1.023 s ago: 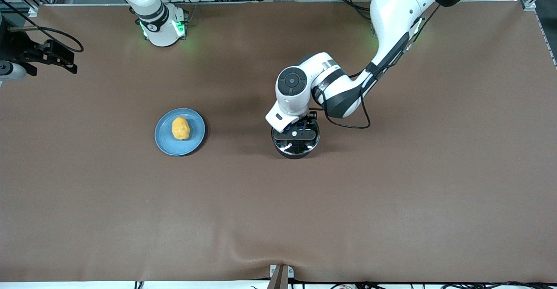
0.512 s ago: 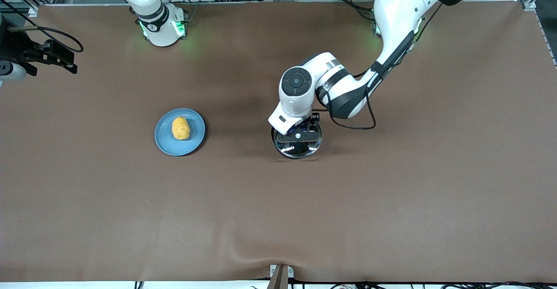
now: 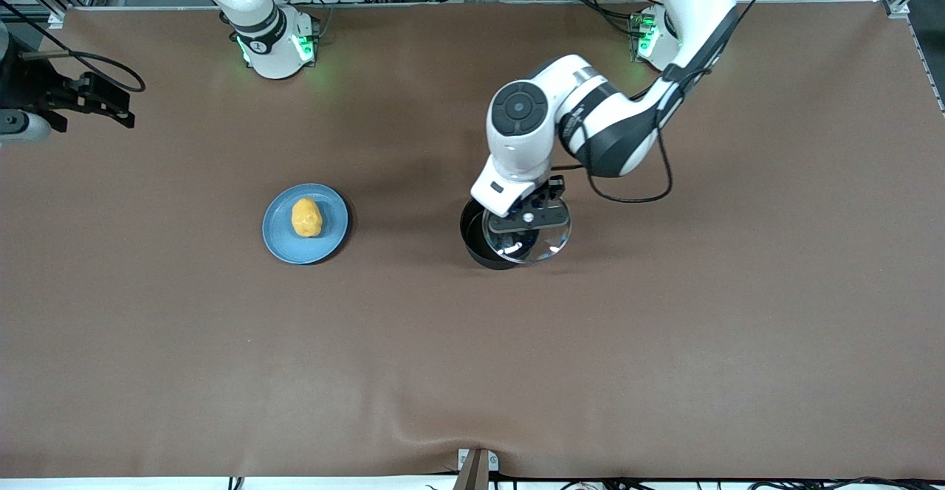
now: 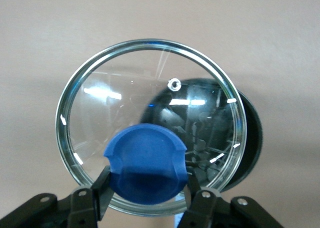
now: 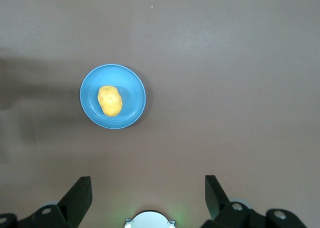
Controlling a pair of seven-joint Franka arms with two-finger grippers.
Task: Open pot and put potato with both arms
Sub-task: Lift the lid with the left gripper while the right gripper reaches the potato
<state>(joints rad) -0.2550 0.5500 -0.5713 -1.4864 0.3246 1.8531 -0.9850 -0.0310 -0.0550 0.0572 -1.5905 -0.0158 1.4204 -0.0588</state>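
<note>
From the front view, the left gripper (image 3: pixel 528 218) is hanging over the pot (image 3: pixel 476 237), clamped on the glass lid (image 3: pixel 548 245); the lid is riding clear of the pot's rim, shifted toward about three o'clock, so that the black opening is showing on the nine o'clock side; the pot itself is standing near the middle of the brown table (image 3: pixel 664 328); out at nine o'clock from it, well apart, a light-blue plate (image 3: pixel 280 245) is lying flat, and the potato (image 3: pixel 306 218) is resting on it, close to its middle and a shade toward twelve o'clock; the right gripper (image 3: pixel 100 99) is waiting up in the air over the right arm's end of the table, around ten o'clock from the plate; in the left wrist view, the left gripper (image 4: pixel 147 187) is pinching the blue knob (image 4: pixel 145 163) from both sides, its fingers (image 4: pixel 101 184) pressing against it, and the lid (image 4: pixel 115 102) with its steel rim is hanging level beneath; the pot (image 4: pixel 251 138) is peeping out from under one edge of the lid, partly seen through the glass, with bare table under the rest; in the right wrist view, the right gripper (image 5: pixel 147 180) is looking straight down with its fingers (image 5: pixel 80 193) standing wide apart and holding nothing; the plate (image 5: pixel 90 105) is lying well below it, the potato (image 5: pixel 110 100) sitting on its middle.
</note>
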